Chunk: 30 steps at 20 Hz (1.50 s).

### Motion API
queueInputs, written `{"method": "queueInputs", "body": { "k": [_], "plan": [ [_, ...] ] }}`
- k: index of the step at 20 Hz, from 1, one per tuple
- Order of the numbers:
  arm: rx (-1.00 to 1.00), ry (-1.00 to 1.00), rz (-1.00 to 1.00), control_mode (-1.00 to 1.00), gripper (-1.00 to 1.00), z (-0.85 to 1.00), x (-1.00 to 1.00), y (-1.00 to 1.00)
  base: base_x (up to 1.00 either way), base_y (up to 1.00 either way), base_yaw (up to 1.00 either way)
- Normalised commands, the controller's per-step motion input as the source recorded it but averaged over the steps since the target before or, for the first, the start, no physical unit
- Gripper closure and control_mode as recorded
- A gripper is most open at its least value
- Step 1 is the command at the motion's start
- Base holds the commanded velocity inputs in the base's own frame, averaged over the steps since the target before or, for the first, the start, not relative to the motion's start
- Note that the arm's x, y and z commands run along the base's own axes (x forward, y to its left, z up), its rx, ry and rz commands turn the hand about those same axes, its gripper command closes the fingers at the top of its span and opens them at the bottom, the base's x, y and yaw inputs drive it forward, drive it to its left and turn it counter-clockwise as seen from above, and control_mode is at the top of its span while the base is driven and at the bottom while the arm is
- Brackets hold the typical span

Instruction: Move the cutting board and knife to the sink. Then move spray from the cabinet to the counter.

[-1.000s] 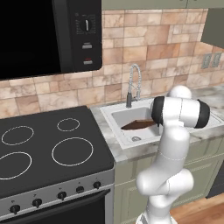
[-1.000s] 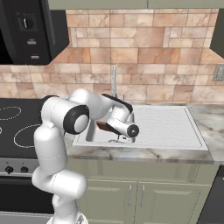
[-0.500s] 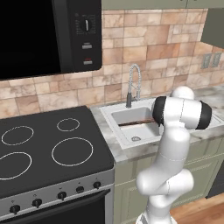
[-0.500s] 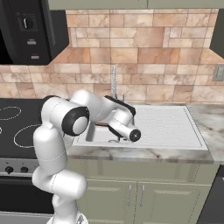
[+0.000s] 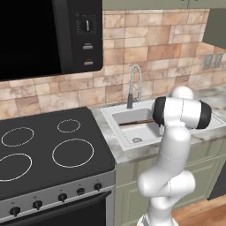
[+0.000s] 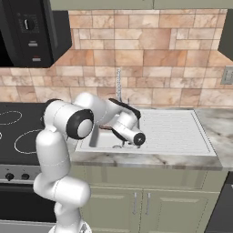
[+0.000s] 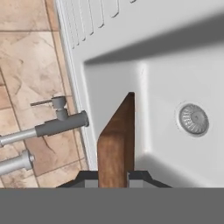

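Over the sink basin [image 7: 175,74], my claw [image 7: 113,175] is clamped shut on the cutting board [image 7: 116,144], gripping it by one edge so it stands on its side and points down into the bowl. Beyond the board's far end lies the white basin floor with the drain [image 7: 193,119] off to one side, and the faucet [image 7: 57,124] crosses the tiled wall beside the rim.

From the left base camera the cutting board [image 5: 134,123] now shows as a thin brown strip against the back wall of the sink [image 5: 132,132]. A second ago it showed there as a broad dark patch, so I have tipped it edge-on and otherwise barely moved it. I judge the first delivery is nearly done; letting go comes next. I cannot see the knife or the spray.
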Motion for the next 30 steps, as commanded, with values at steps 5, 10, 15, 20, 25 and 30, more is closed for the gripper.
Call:
{"method": "queueInputs", "body": {
  "k": [5,10,15,20,25,30],
  "plan": [
    [-0.11,0.00,0.00,-1.00,1.00,-0.29,0.23,0.00,0.00,0.00,0.00],
    [-0.14,0.00,0.00,-1.00,1.00,-0.38,0.20,0.00,0.00,0.00,0.00],
    [-0.11,-0.04,0.00,-1.00,1.00,-0.42,0.11,0.00,0.00,0.00,0.00],
    [-0.10,-0.03,0.00,-1.00,1.00,-0.38,0.13,0.01,0.00,0.00,0.00],
    [-0.08,-0.01,0.00,-1.00,1.00,-0.36,0.11,0.01,0.00,0.00,0.00],
    [-0.06,0.00,0.00,-1.00,1.00,-0.34,0.07,0.00,0.00,0.00,0.00]
  ]
}}
